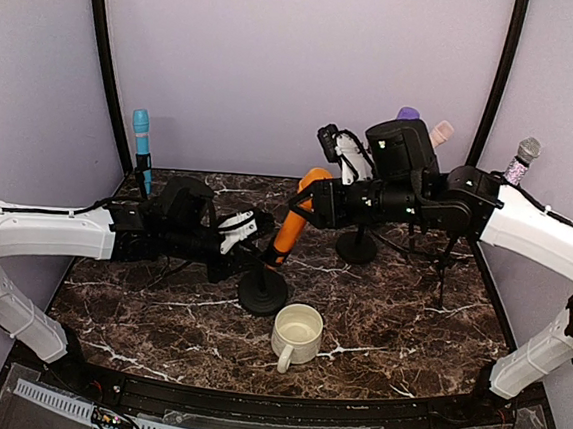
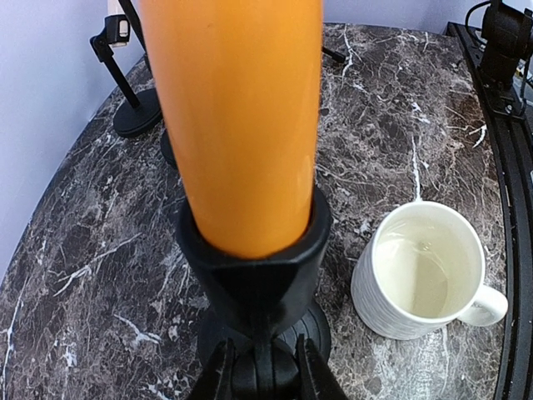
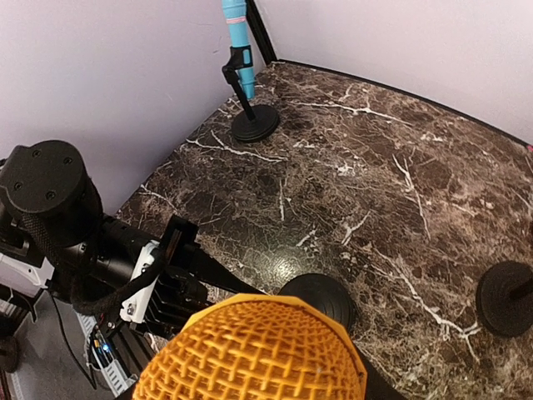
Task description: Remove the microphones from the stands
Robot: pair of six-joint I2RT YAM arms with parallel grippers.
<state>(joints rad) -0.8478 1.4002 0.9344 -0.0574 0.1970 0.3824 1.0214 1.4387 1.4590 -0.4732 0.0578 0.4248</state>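
Top external view is showing a dark brown marble tabletop [image 1: 408, 316] filling the middle of the cell. Two white-and-black arms are reaching in from 9 and 3 o'clock and meeting near its centre. Between them a long orange microphone [image 1: 290, 230] is sitting in the clip of a black round-based stand [image 1: 262, 295]. Its long axis is leaning, with the tail down at 7 o'clock in the clip and the mesh head up toward 1 o'clock, pointing at the back wall.

The right gripper [image 1: 315, 203] is clasping the microphone's upper body just below the head, with the orange barrel between its jaws. The left gripper [image 1: 260, 242] is pinching the stand's thin stem under the clip. Left wrist view is showing that pinch, with two black fingers [image 2: 218, 377] pressing in on either side of the stem. Right wrist view is looking down over the orange mesh head, its own fingers hidden.

A white ceramic mug [image 1: 296, 334] is standing upright at 5 o'clock of the stand's base, just beside it, handle toward the near edge. A blue microphone [image 1: 141, 134] is standing on its own black stand at 10 o'clock on the table, well apart.
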